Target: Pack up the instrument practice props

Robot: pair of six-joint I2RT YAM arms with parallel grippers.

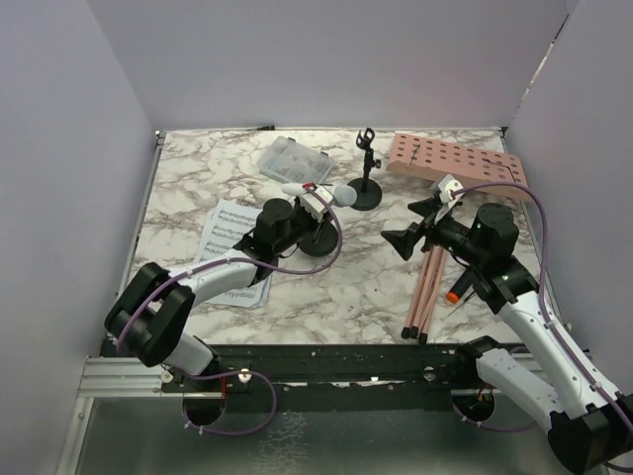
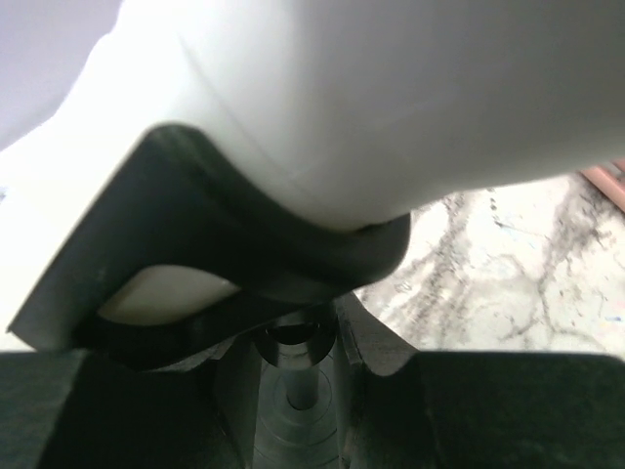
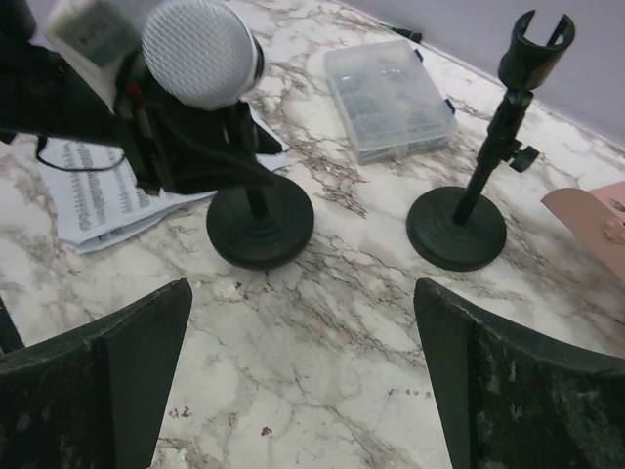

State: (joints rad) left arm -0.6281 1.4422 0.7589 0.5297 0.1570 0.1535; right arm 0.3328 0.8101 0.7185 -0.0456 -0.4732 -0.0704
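- The left arm (image 1: 229, 272) and the right arm (image 1: 539, 341) share one build: smooth white shell links set between black joint housings.
- The left arm's shoulder housing (image 1: 158, 319) is a bulky, rounded black block.
- A thin purple cable (image 1: 327, 247) runs loose along the left arm, and a second purple cable (image 1: 542, 213) arcs along the right arm.
- The right arm has a small orange cap (image 1: 452, 295) on its forearm and a white block (image 1: 450, 186) at the wrist.
- The left gripper (image 1: 315, 210) has a black body, with a pale labelled block (image 3: 88, 29) at the wrist.
- The right gripper (image 3: 303, 381) has two broad, flat, matte-black fingers (image 3: 107, 381) flecked with pale scuffs.
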